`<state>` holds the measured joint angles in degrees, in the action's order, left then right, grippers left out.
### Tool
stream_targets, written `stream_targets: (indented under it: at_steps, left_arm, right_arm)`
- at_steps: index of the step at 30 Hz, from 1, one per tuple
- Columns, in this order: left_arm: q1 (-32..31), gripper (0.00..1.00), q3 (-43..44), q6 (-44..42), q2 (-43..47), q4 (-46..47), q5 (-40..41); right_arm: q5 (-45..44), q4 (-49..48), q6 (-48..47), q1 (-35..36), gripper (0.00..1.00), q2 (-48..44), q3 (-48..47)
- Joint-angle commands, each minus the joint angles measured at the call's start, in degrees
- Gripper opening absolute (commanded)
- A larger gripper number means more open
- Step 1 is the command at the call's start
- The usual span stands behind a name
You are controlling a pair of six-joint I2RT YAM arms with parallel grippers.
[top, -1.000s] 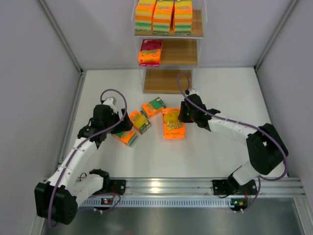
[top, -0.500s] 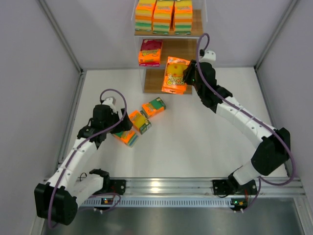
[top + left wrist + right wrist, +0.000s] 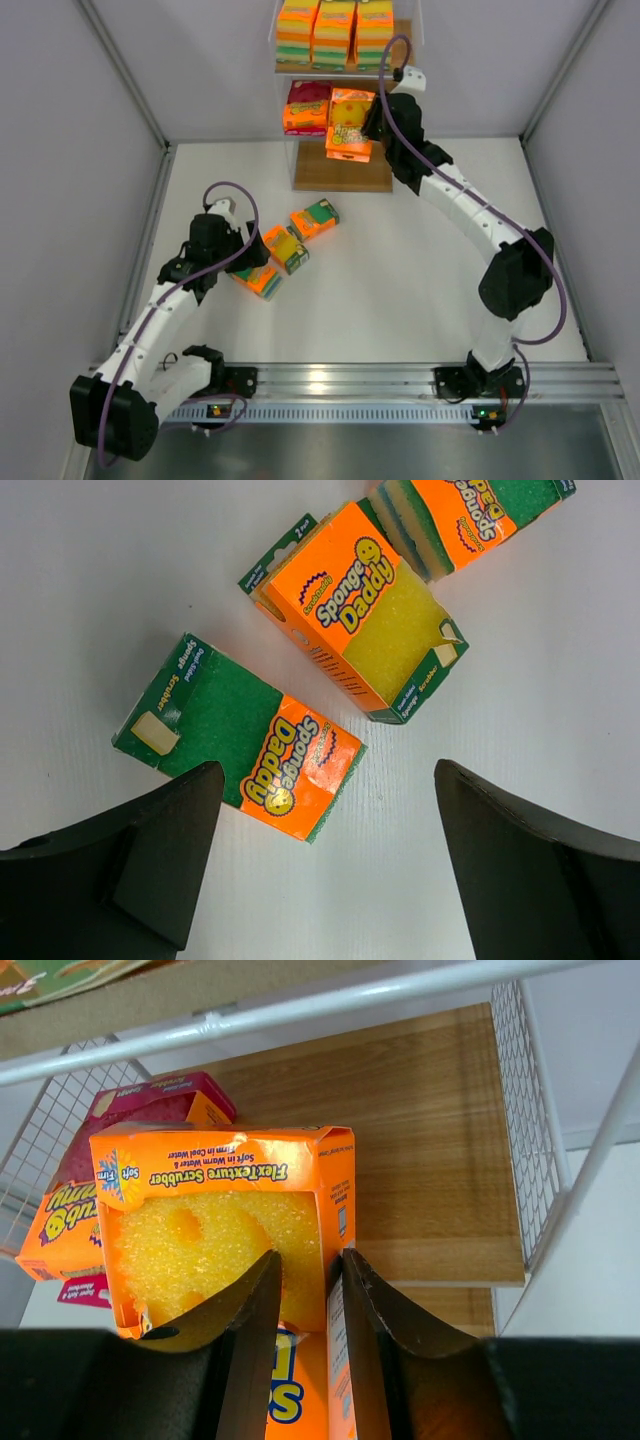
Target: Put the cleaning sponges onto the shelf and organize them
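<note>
Hanging tilted at the front edge of the shelf's (image 3: 440, 1150) middle board, the yellow sponge pack (image 3: 215, 1225) is pinched by the right fingers (image 3: 308, 1258). They stand nearly together, one across the pack's yellow window and one outside its right wall. Just to its left on the same board sits a magenta pack (image 3: 306, 108), and the two look to be touching. On the top tier above, three stacks of packs (image 3: 335, 30) stand side by side. The bottom board carries nothing that shows.

Down on the white surface (image 3: 400, 310), three more packs lie close together in a slanted line. These are a green-faced pack (image 3: 235, 740), a yellow-windowed pack (image 3: 365, 620) just beyond it, and a third pack (image 3: 480, 515) farthest toward the shelf. The left fingers (image 3: 325, 770) are spread wide and hold nothing. They hover low over the green-faced pack, one finger to either side of its orange end. Both arms reach out from their bases at the near rail.
</note>
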<state>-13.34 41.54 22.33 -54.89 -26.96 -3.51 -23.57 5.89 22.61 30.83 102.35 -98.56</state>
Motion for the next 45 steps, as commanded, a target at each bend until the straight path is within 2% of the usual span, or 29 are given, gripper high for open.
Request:
stream_targets:
  at_steps: [1, 12, 19, 27, 37, 45]
  left_arm:
    - [-0.19, 0.93, 0.3, -1.06, 0.05, 2.79, 0.43]
    - [-0.19, 0.93, 0.39, -1.58, -0.39, 3.14, -0.36]
    - [-0.19, 0.93, 0.21, -1.06, -0.13, 3.93, -1.24]
    - [-0.28, 0.92, -0.32, 3.34, -1.53, 9.56, -7.56]
    - [-0.72, 0.92, -0.14, 2.81, -1.0, 9.65, -6.95]
    - [-1.51, 0.92, 4.95, 2.11, -5.21, 12.1, -9.67]
  right_arm:
    - [-1.65, 1.4, 0.68, -0.95, 0.32, 1.63, -6.02]
    - [-4.99, -3.51, 3.4, -1.12, 0.3, 3.04, -5.23]
    - [-5.08, -3.96, 3.23, -1.21, 0.3, 4.88, -7.96]
    - [-5.78, -5.36, 3.23, -1.39, 0.31, 5.58, -8.22]
    - [-6.31, -8.35, 3.14, -1.65, 0.32, 8.22, -10.16]
    - [-6.4, -7.3, 3.23, -1.74, 0.36, 9.72, -9.63]
